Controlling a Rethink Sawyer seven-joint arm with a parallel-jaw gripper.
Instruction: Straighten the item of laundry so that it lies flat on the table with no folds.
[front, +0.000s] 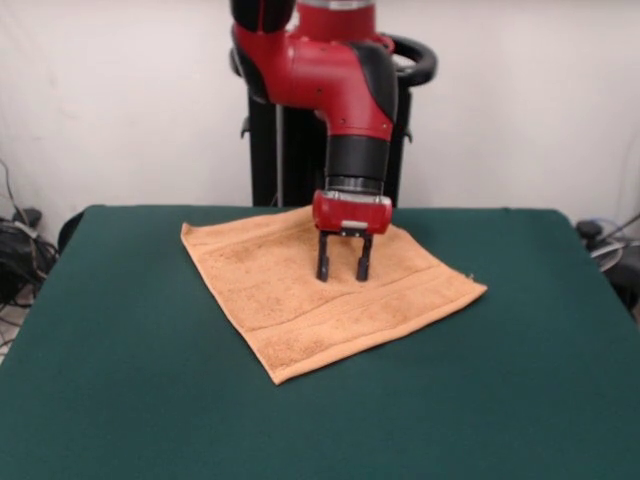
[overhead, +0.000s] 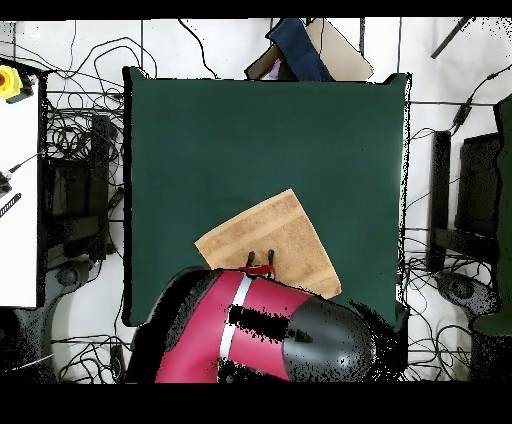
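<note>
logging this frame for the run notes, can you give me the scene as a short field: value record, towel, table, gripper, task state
towel: orange-tan towel, spread out on the table, turned like a diamond, no folds visible
table: dark green tabletop, much wider than the towel
gripper: gripper pointing down over the towel's far half, fingers apart, nothing held
contact: cannot tell whether the tips touch the cloth
overhead view: arm covers the towel's edge nearest the robot's base
task state: towel looks flat where it shows
</note>
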